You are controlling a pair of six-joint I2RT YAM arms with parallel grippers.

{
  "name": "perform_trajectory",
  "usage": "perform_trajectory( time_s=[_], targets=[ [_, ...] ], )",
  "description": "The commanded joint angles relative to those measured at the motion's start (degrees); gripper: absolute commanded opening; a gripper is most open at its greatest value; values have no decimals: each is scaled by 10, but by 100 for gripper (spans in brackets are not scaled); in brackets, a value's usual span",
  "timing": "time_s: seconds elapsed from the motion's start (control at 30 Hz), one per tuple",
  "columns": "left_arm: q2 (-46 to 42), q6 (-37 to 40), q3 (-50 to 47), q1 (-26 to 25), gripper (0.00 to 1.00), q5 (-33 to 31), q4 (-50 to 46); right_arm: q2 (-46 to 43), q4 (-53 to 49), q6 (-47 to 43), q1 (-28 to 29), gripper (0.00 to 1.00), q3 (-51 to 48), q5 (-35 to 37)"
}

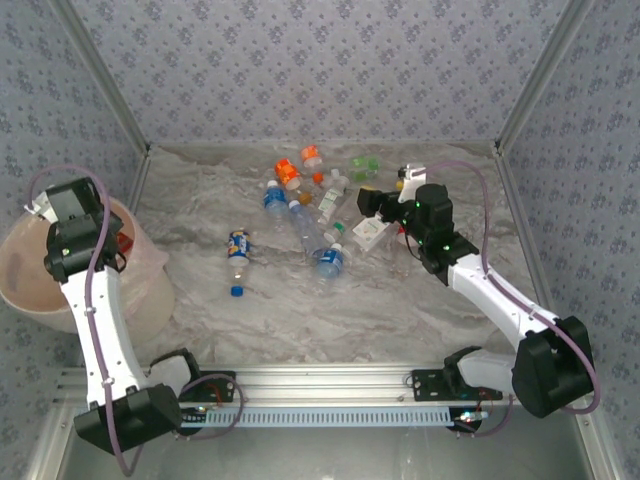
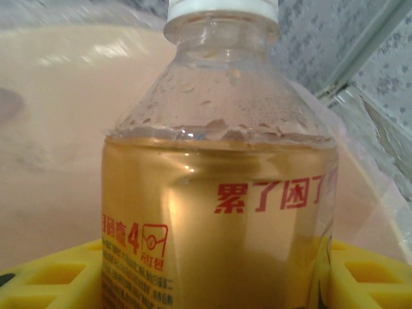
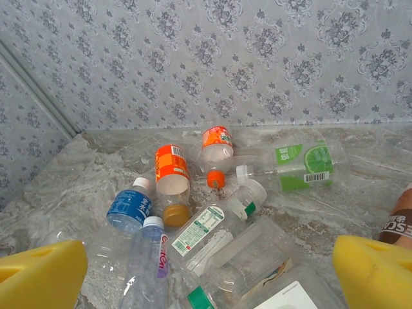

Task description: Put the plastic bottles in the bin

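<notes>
Starting left: the left pincer [image 2: 212, 290] was clenched on a white-capped bottle [image 2: 219, 193] with a yellow label, over the bin [image 1: 35, 300]. Couldn't tell what was inside the bin. About a dozen plastic bottles [image 1: 310, 215] lay on the desk [image 1: 300, 310], with the right pincer [image 3: 207, 273] gaping above them. Barely begun, I'd say.

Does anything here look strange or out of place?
No. The clear white-capped plastic bottle held in the left gripper over the pale pink round bin is empty, with a see-through amber label, which is normal for discarding.
</notes>
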Motion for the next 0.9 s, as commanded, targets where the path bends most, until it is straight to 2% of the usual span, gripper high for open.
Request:
perform_trajectory(
  time_s=[0.0, 0.23, 0.53, 0.87],
  targets=[
    [2, -32, -8, 5, 55, 53, 27, 7, -14, -14, 7, 100, 20, 13],
    [30, -59, -9, 4, 59, 50, 31, 9, -23, -23, 12, 100, 21, 23],
    [30, -98, -3, 4, 81, 65, 15, 15, -28, -27, 17, 100, 24, 28],
    [8, -105, 7, 4, 87, 101, 11, 26, -67, -5, 24, 100, 16, 29]
  ],
)
